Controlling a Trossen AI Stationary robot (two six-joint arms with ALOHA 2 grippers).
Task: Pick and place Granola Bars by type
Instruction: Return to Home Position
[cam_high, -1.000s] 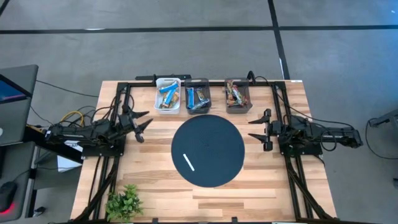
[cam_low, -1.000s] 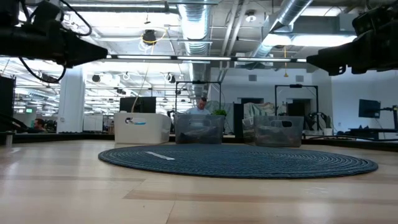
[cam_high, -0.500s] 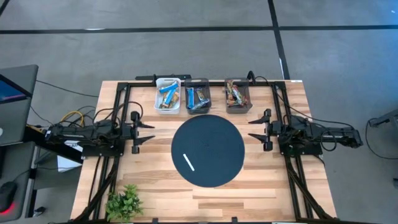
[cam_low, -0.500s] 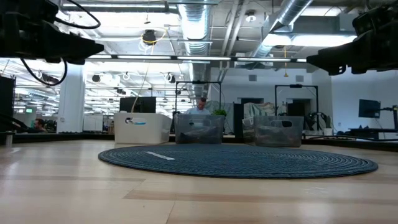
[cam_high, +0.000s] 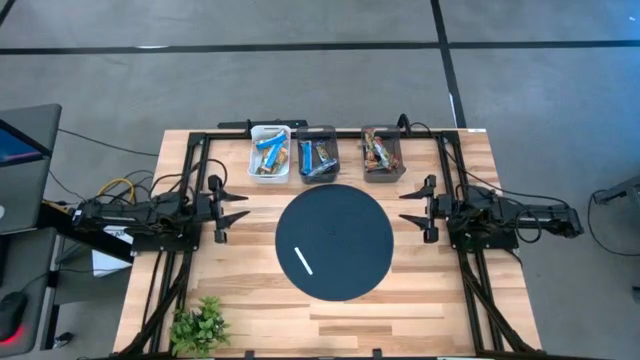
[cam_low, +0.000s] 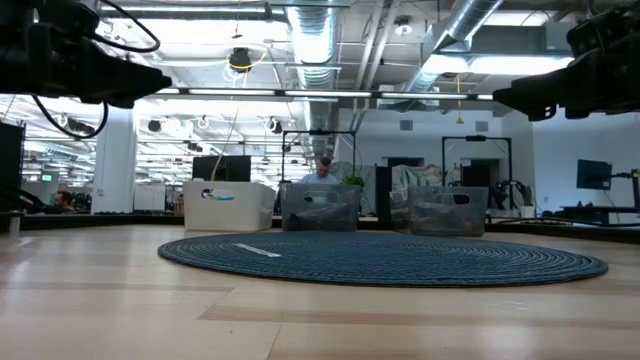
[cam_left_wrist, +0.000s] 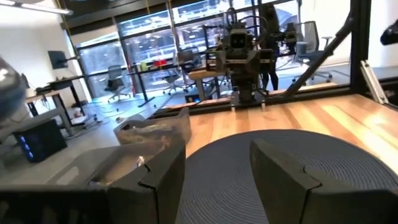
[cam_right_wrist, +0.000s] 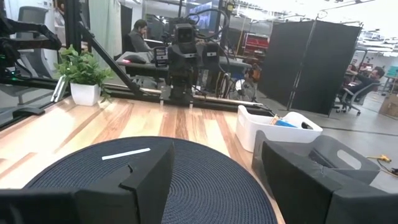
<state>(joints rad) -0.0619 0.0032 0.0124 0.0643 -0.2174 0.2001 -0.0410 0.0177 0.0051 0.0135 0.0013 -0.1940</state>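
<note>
Left gripper has levelled, fingers apart.
Right gripper gapes too; wrapped Granola Bars fill bins by round ribbed mat.

High view: grey concrete floor is crossed by dark lines. Low view, upper centre: exposed ducts and ceiling lights. Left wrist view: glazed wall, office chairs. Right wrist view: dark partition screen.

Both the left gripper and right gripper are matte black, each with two wedge-shaped fingers. Behind both loop black cables; farther behind the left, yellow wires.
</note>
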